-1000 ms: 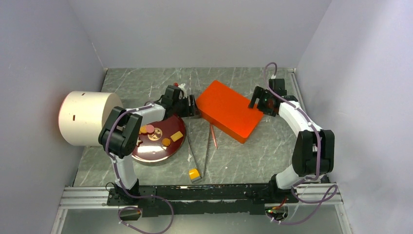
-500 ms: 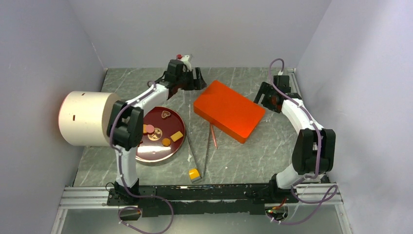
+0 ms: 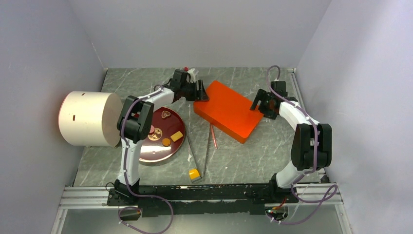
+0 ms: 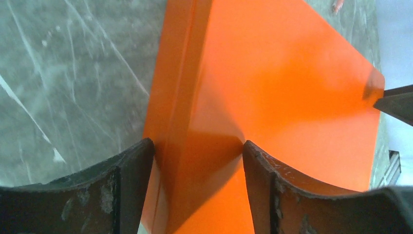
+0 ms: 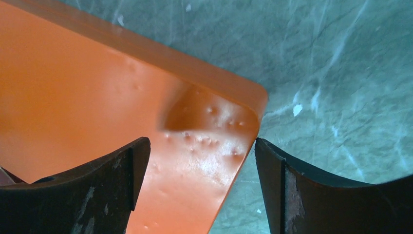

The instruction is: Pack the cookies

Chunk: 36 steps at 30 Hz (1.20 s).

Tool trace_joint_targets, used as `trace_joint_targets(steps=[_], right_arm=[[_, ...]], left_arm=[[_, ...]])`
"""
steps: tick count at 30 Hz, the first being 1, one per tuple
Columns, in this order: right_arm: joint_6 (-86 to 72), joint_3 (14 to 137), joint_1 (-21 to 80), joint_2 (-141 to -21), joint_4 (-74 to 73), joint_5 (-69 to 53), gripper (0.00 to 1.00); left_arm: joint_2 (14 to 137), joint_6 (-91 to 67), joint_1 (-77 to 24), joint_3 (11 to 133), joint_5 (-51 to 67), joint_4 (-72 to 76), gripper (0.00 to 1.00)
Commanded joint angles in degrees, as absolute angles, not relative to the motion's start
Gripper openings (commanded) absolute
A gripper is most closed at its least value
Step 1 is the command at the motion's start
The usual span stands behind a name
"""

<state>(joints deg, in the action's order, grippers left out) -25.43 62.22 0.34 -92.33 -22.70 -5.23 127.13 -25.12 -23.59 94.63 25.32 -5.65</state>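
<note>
Seen from above, the orange box (image 3: 229,111) lies flat and askew in the middle of the marble table (image 3: 243,156). The left gripper (image 3: 200,92) is down at the box's far left corner and the right gripper (image 3: 257,104) is at its right corner. The cookies (image 3: 166,142) lie on a dark red round tray (image 3: 156,155), left of the box and nearer, well apart from both grippers. I can make out a heart, a pink round, a brown round, an orange round and a yellow square. The left arm crosses over the tray's left side. A white drum (image 3: 87,118) stands at the left wall, just beside the tray. Thin pink sticks (image 3: 213,135) lie by the box's near edge. A yellow-orange cube (image 3: 194,173) sits close to the near rail, with thin grey strips (image 3: 191,151) running toward it.

At the left wrist, the two dark fingers (image 4: 129,175) stand wide apart. The box's top edge and side wall pass up between them, so the gripper is spread across the box and not clamped on it. Bare marble shows to the left.

At the right wrist, the fingers (image 5: 122,180) are parted too. The box's rounded corner, dimpled with small bumps, sits in the gap. The right-hand finger is over bare marble, just off the corner.
</note>
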Motion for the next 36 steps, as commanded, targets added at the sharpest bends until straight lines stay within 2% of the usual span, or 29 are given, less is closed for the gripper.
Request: trace_joint_targets(steps=[1,8,13,18,21,28,36], right_arm=[[-27.1,59.6,0.6,-90.3,-20.6,-8.6,0.83],[-26.3,59.0,0.6,-89.6,-20.3,-8.1,0.83],[-25.4,59.5,0.6,-90.1,-19.9,-8.3,0.83],[-24.6,59.7,0.6,-89.1,-20.2,-7.0,0.83],[-24.4,59.2,0.6,-88.8,-20.3,-6.7,0.83],[-24.7,58.4,0.7,-87.7,-20.9,-6.1,0.83],[-24.4,57.8,0.6,-86.1,-22.0,-5.4,0.83]], left_arm=[[121.8,-27.4,-23.9,86.1,28.5,-5.9,0.67],[112.7,-35.4,-25.0,71.7,29.3,2.2,0.57],[108.4,-35.9,-25.2,69.9,28.0,3.5,0.59],[108.1,-31.4,-24.6,75.6,21.5,0.1,0.71],[111.1,-30.6,-23.9,80.7,20.6,0.1,0.72],[121.9,-28.7,-23.7,93.7,18.8,-1.4,0.68],[128.8,-28.0,-23.6,98.9,20.9,-0.4,0.60]])
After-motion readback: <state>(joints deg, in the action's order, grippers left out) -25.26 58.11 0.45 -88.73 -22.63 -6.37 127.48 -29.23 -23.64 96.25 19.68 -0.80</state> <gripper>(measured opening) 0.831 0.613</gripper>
